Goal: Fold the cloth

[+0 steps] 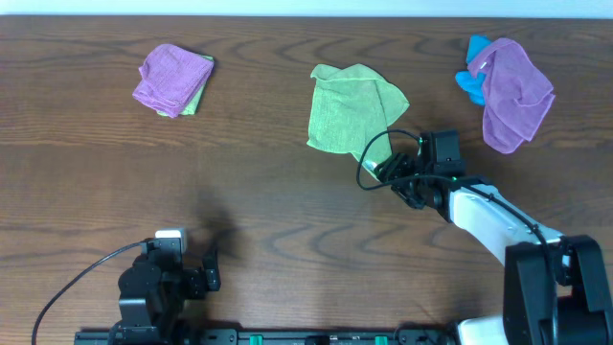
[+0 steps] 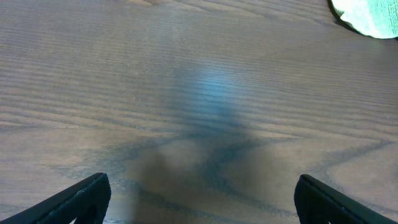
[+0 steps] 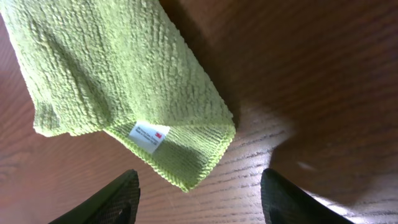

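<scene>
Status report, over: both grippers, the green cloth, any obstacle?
Left gripper open, holding nothing. Right gripper open, at the tagged corner of the green cloth. Cloth rumpled, fold not done. Purple cloths lie well aside.

My table [image 1: 287, 220] is dark brown wood with a strong grain. At its far left lies a purple cloth [image 1: 168, 77], crumpled into a rough square, with a green edge [image 1: 199, 96] peeking out under its right side. At the far right I see a second purple cloth [image 1: 517, 93], rumpled, lying partly over a small blue cloth [image 1: 471, 75] that sticks out at its left. The two piles sit well apart. In the left wrist view the wood [image 2: 186, 74] shows a bluish sheen above a soft shadow.
</scene>
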Controlling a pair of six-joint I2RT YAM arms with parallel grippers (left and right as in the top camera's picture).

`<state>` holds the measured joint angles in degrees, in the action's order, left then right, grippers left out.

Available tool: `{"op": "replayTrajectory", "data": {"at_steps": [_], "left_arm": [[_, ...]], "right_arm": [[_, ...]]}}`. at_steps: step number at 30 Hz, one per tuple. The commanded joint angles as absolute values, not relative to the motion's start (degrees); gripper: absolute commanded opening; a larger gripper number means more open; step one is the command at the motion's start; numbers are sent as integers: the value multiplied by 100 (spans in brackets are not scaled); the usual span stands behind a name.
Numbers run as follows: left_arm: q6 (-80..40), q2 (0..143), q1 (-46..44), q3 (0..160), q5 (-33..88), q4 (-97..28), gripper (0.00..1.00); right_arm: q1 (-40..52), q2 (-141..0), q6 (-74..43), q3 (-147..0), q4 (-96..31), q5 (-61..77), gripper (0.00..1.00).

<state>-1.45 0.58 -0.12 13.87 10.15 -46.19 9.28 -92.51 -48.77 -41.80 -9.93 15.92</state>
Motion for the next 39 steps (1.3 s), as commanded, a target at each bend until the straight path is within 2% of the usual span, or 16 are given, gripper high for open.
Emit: {"op": "replayTrajectory", "data": {"at_steps": [1,15,21,23,26,27,32,39], "left_arm": [[-154,21,-3,1328,1059,-4624,95],[-174,21,-3,1328,1059,-4624,95],[-174,21,-3,1328,1059,-4624,96],[-174,21,-3,1328,1059,-4624,95],[-174,21,-3,1328,1059,-4626,95],[-174,21,-3,1328,1059,-4624,95],[-235,21,-3,1328,1059,-4624,95],[-1247,21,-3,1328,1059,-4611,95]], "right_arm": [[913,-9347,-5017,-4143,-921,1505,62],[1249,-9876,-5382,-4143,-388,1479,54],[1284,-10049,-5380,-4143,-322,1411,38],[1284,-10110,-5380,-4143,-320,1413,27],[1284,-10138,-5336,-4143,-346,1319,5],[1284,-10136,-5245,-4145,-340,1286,1],[1194,-9981,-4589,-4171,-432,1260,1],[1166,-8914,-3730,-4300,-1378,770,1]]}}
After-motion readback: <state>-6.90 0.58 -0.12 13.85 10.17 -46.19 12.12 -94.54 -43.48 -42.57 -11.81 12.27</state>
